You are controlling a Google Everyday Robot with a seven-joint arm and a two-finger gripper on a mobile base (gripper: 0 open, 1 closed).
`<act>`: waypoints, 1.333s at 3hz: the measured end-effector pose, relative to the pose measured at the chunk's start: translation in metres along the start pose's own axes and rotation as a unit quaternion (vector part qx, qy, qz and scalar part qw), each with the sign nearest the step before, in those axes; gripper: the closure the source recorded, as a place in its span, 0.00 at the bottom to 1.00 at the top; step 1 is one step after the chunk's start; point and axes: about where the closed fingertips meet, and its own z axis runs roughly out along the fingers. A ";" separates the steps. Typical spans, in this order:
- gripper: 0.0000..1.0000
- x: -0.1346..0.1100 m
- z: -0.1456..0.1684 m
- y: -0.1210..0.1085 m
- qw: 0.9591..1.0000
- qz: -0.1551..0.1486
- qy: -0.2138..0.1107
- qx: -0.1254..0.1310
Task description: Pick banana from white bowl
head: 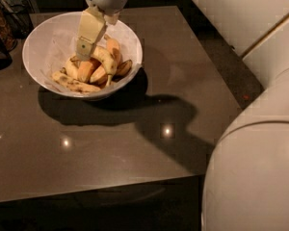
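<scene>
tool: the tool point(84, 53) reaches down into the white bowl point(44, 38) from above, its tip low among the fruit; whether it is apart or together cannot be told.
banana: the arched pale-yellow banana point(107, 60) lies on top of the pile in the bowl, just beside the tool's tip, stem pointing down.
other fruit: orange-toned bananas point(88, 70) and a spotted yellow banana point(73, 84) lie beneath and beside it.
setting: the bowl stands on a dark, glossy counter point(115, 153).
</scene>
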 end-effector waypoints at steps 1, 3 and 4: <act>0.13 0.000 0.004 0.003 1.000 0.002 0.006 0.000; 0.00 0.000 0.006 0.004 1.000 0.003 0.008 0.000; 0.00 -0.002 0.016 -0.001 1.000 0.009 0.000 -0.011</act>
